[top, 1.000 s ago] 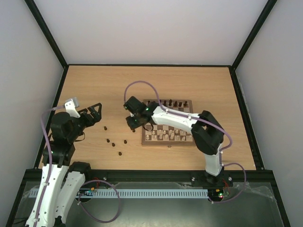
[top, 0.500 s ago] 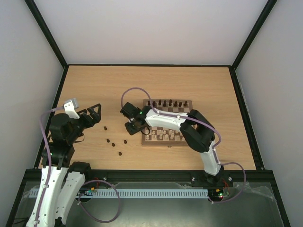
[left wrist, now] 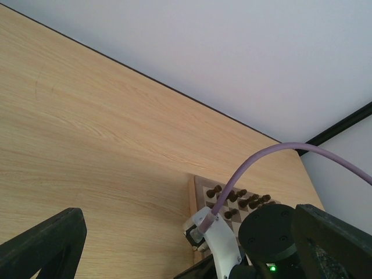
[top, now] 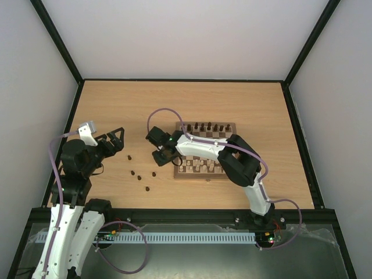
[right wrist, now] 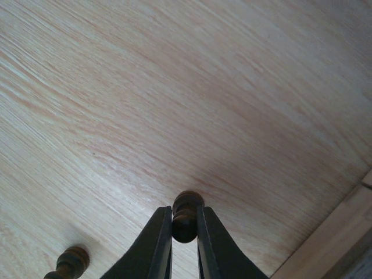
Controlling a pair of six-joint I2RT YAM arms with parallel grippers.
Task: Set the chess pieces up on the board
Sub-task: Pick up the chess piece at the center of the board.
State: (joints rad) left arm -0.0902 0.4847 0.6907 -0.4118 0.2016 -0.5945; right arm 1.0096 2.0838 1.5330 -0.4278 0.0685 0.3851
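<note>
**Right claw clenching one dark chess piece, just left of the board**

Right claw (right wrist: 185, 216) is pinching a dark chess piece (right wrist: 187, 203) over the desk (top: 232, 104), just off the left edge of the board (top: 206, 152). The piece's round head is showing at the fingertips. Its body and base are showing beyond the fingers, so the long axis is looking roughly in line with them; can't confirm. Can't tell whether it's touching the desk.

A second dark piece (right wrist: 71, 263) is lying nearby, base pointing up-right in the wrist view, head cut off by the frame. Other loose dark pieces (top: 140, 178) are sitting scattered left of the claw, too small to read their orientation.

Left claw (top: 116, 141) is hovering with fingers spread, gripping nothing.
</note>
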